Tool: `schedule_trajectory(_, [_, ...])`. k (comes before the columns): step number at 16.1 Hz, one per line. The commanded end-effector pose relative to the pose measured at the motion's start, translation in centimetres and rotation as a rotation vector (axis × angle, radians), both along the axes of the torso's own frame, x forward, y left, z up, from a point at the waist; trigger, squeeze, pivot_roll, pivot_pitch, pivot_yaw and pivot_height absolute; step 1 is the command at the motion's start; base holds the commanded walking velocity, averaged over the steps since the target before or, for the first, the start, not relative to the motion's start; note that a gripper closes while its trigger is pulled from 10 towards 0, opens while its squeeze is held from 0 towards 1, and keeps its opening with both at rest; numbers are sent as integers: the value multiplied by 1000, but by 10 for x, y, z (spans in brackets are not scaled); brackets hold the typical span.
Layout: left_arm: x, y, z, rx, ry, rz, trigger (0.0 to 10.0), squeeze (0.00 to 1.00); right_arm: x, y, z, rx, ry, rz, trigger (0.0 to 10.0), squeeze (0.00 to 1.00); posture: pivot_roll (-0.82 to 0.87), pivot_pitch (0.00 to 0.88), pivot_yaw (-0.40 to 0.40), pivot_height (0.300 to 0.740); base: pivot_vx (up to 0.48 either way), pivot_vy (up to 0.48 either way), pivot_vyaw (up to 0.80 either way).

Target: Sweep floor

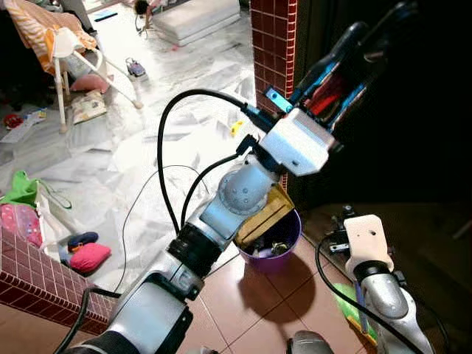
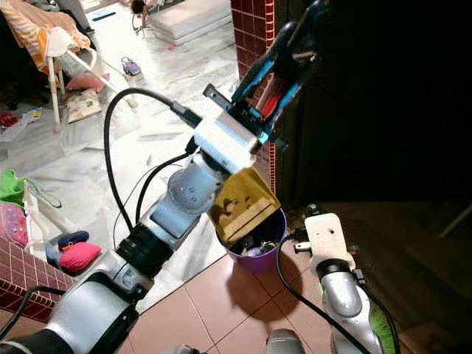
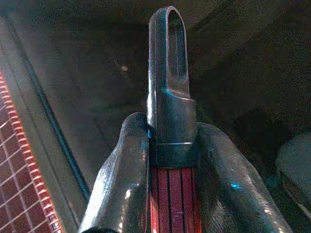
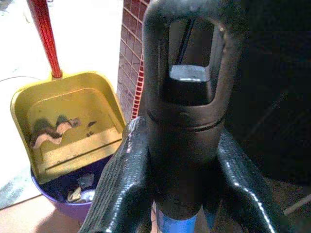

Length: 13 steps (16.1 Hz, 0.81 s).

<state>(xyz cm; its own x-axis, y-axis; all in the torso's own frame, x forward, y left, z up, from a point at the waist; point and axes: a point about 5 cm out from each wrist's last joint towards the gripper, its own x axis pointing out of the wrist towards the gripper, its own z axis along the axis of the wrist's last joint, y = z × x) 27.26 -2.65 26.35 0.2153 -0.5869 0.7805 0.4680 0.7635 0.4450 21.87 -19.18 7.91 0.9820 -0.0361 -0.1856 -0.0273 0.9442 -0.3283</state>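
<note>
L hand point(image 3: 167, 194) grips dustpan handle point(image 3: 168, 87), dustpan point(image 2: 242, 200) tipped over purple bin point(image 2: 258, 254).

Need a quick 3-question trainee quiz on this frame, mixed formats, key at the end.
1. Multiple choice: the yellow dustpan is tipped over A) a pink cushion, B) the purple bin, C) a white chair.
2. True or false: the right gripper is empty.
3. Fill in: the left gripper is shut on the dustpan handle, coloured ___.
Key: 1 B; 2 false, it clamps a black-capped blue handle; 3 red.
</note>
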Motion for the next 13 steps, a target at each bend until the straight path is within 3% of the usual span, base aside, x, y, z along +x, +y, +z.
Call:
schedule_trajectory(1, [-8, 2, 9, 22, -93, -30, 10000, 0, -2, 3, -12, 31, 54, -1, 10000, 0, -256, 0, 178, 740, 0, 0, 0])
schedule_trajectory(3, [-20, 2, 6, 46, -149, -64, 10000, 0, 1, 1, -12, 21, 54, -3, 10000, 0, -254, 0, 178, 740, 0, 0, 0])
schedule_trajectory(4, [-3, 10, 17, 24, -119, 19, 10000, 0, 4, 0, -11, 20, 46, -7, 10000, 0, -246, 0, 173, 740, 0, 0, 0])
schedule_trajectory(5, [6, 11, 19, 11, -67, 34, 10000, 0, 5, -1, -12, 20, 48, -10, 10000, 0, -240, 0, 172, 740, 0, 0, 0])
schedule_trajectory(7, [-8, 7, 12, 34, -92, -21, 10000, 0, 7, 2, -12, 13, 43, 3, 10000, 0, -248, 0, 175, 740, 0, 0, 0])
schedule_trajectory(13, [-7, 8, 24, -4, -77, -6, 10000, 0, 18, 1, -11, 3, 28, 7, 10000, 0, -240, 0, 169, 740, 0, 0, 0])
